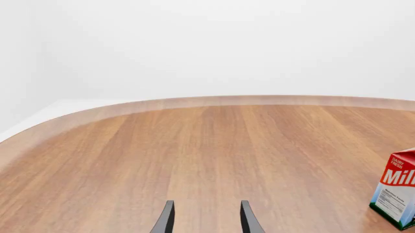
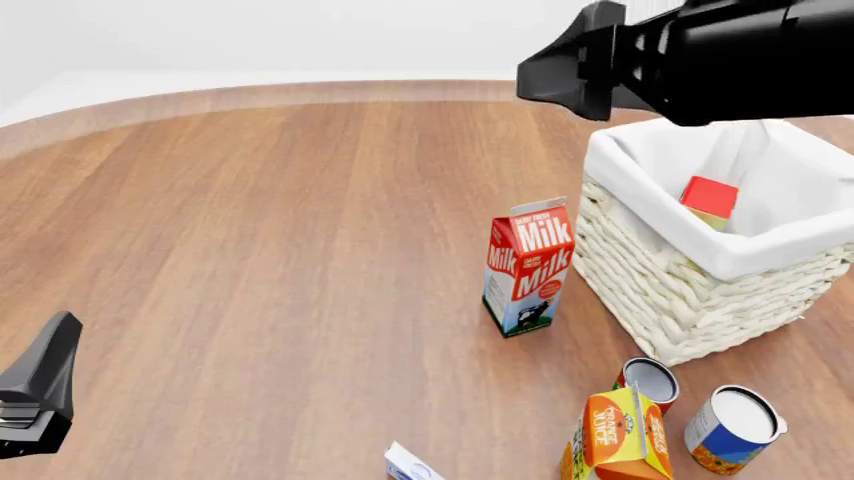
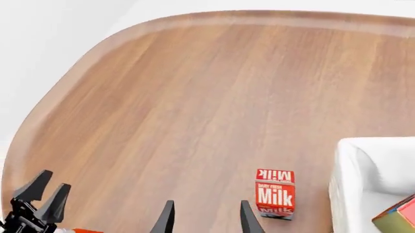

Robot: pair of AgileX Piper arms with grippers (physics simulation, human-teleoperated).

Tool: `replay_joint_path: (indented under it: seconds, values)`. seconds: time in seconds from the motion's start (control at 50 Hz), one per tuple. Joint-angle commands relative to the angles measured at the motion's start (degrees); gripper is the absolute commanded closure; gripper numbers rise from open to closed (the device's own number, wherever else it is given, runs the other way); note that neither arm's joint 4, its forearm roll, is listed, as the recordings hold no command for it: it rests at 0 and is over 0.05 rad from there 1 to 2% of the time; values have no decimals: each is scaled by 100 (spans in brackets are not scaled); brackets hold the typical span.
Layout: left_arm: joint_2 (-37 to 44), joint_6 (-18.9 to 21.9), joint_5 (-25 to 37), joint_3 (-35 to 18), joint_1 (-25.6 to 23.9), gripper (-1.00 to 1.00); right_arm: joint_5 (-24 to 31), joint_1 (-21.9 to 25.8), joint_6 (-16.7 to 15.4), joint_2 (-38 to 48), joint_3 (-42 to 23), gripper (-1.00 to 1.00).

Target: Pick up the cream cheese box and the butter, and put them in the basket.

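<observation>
Listing the scene at this moment:

- Basket (image 2: 694, 300): cream wicker with white cloth lining, near the table's right edge. Butter (image 2: 709, 198) lies inside it, red-orange box tilted against the lining; a corner of it (image 3: 397, 216) shows in the right wrist view.
- Cream cheese box (image 2: 411, 466): only a white corner with bluish print shows at the table's near edge, cut off by the front view; identity judged from that sliver. Not yet in the basket.
- Milk carton (image 2: 530, 265): upright, just beside the basket's left wall, apart from it.
- Orange juice carton (image 2: 618, 432) and two tins (image 2: 650, 381) (image 2: 734, 428): near edge, in front of the basket.
- Right gripper (image 3: 206, 218): high above the table, left of the basket, fingers spread, nothing between them.
- Left gripper (image 1: 206, 218): low over bare wood near the table's left edge, fingers spread, empty.

Handling, as a judgement: the cream cheese box is likely light, stiff cardboard, smooth-faced and prone to sliding; grip across its narrow sides from above, squarely, with moderate pressure so the walls do not buckle. Left arm appears the nearer.
</observation>
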Motion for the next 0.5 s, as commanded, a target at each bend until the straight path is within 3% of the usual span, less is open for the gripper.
replay_joint_path:
  seconds: [0.02, 0.18, 0.5]
  values:
    - [0, 0, 0, 0, 0, -100, 278, 569, -242, 165, -246, -100]
    - [0, 0, 0, 0, 0, -100, 372, 893, -402, 471, -353, -100]
    - [0, 0, 0, 0, 0, -100, 331, 1347, -433, 852, -284, -100]
